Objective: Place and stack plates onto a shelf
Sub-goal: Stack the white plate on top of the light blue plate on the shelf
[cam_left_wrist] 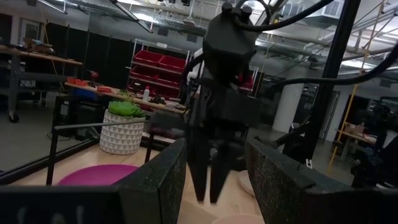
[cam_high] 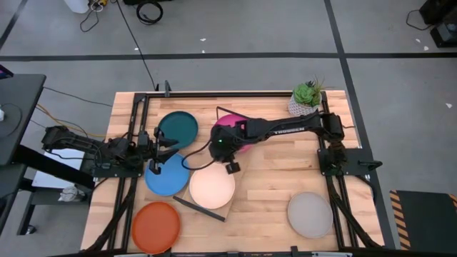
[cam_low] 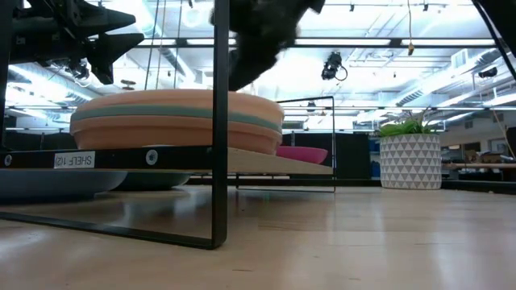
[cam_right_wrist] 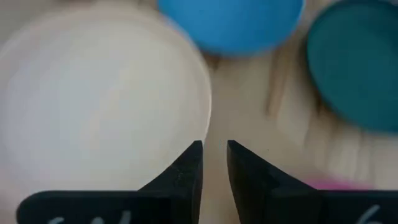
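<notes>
In the high view the shelf [cam_high: 187,205] lies slantwise mid-table. At its near end sits a stack topped by the cream plate [cam_high: 212,187]; the low view shows this stack [cam_low: 177,121] as cream over a light blue and a terracotta plate. The magenta plate [cam_high: 230,121] sits at the far end, half under the right arm. The dark teal [cam_high: 177,130], blue [cam_high: 168,177], orange-red [cam_high: 156,227] and grey [cam_high: 310,214] plates lie flat on the table. My right gripper [cam_high: 232,168] [cam_right_wrist: 214,149] points down beside the cream plate's rim, open by a narrow gap and empty. My left gripper [cam_high: 166,148] [cam_left_wrist: 214,152] hovers open between the teal and blue plates.
A potted plant [cam_high: 305,100] [cam_low: 409,161] stands at the table's far right corner. Black rails [cam_high: 136,178] run along both sides of the table. Bare wood [cam_high: 264,193] lies between the cream and grey plates. The left wrist view shows the right gripper [cam_left_wrist: 208,180] straight ahead, close by.
</notes>
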`<state>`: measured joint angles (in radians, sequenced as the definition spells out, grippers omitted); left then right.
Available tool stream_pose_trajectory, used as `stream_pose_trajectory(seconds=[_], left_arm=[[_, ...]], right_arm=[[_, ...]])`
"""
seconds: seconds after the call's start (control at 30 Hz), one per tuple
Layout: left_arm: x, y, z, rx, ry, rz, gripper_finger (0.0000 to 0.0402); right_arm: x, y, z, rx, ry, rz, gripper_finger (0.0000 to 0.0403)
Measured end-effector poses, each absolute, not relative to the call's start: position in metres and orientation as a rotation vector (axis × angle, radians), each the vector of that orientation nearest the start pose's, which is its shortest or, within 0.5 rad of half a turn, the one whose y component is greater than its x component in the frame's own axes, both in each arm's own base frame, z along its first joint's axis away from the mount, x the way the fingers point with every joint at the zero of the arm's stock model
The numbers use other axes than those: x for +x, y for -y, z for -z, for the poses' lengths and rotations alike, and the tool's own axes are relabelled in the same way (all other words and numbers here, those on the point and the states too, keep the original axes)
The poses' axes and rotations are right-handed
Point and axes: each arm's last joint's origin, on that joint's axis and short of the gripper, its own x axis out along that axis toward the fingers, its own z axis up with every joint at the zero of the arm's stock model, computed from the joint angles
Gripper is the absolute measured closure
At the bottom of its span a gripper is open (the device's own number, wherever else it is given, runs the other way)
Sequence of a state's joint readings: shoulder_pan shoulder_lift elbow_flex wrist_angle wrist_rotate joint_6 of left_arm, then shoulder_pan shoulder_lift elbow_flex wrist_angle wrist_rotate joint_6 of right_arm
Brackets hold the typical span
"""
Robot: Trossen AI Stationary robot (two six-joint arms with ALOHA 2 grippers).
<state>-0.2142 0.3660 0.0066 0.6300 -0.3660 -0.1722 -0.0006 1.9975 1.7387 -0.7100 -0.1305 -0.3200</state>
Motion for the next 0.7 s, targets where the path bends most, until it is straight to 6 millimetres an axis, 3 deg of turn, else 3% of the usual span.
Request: stream_pose_trajectory(seconds=[0.2,0.33,0.57,0.7], left_arm=[[0.115,0.014,-0.193,-0.247,0.27,-0.128,0.023],[0.115,0.014,-0.193,-0.245,0.264,-0.129,0.023],[0.115,0.014,-0.192,-0.241,0.257,-0.13,0.023],[0.115,0.014,-0.192,-0.241,0.257,-0.13,0.023]], right_arm=[[0.411,-0.006,-0.254,-0.153,-1.192,-0.265,0.0322],[0.4,-0.017,-0.246,-0.153,-1.247,-0.244,0.0325],[0.375,-0.034,-0.245,-0.208,-1.103,-0.232,0.0325],[0.361,-0.048,-0.233,-0.207,-1.027,-0.301,0.0325]])
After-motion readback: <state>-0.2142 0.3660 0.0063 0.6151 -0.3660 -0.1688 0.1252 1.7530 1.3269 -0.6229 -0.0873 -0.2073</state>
